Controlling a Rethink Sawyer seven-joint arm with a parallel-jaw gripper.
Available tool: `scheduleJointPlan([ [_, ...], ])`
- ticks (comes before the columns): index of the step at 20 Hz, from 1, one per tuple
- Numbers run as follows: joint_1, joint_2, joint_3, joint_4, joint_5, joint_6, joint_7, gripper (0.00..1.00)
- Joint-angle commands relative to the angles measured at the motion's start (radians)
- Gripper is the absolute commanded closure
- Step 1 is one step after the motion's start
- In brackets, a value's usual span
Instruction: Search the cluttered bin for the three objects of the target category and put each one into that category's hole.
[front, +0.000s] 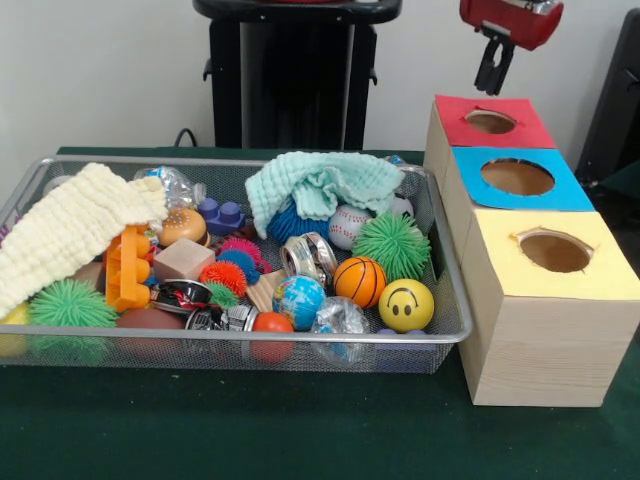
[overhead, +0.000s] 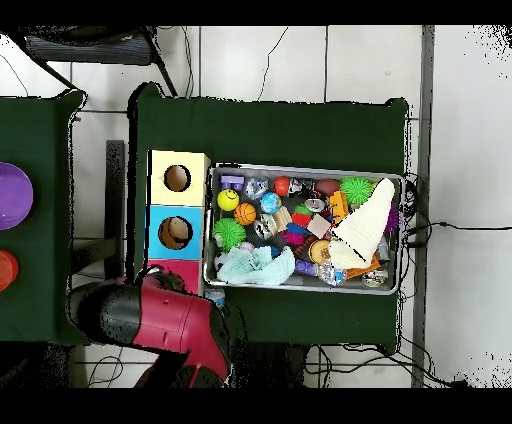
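Hovering empty with closed fingers, tool (front: 492, 78) above red hole (front: 490, 121); balls like basketball (front: 359, 281) at bin's (front: 452, 330) five o'clock, risking slips among crowded neighbours.

No readable text, label, brand, number or sign shows on anything.

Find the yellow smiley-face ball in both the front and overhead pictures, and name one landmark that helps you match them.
Front view: the smiley ball lies in the bin's lower right corner, beside the basketball.
Overhead view: the smiley ball lies in the bin's upper left corner, next to the yellow box.
Shared landmark: the yellow-topped box, the nearest box to the ball in both.
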Motion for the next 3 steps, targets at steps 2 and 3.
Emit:
scheduleJointPlan([
  [2, -0.028, 0.023, 0.012, -0.059, -0.045, 0.065, 0.139, 1.00],
  [3, -0.029, 0.025, 0.013, -0.060, -0.044, 0.063, 0.138, 1.00],
])
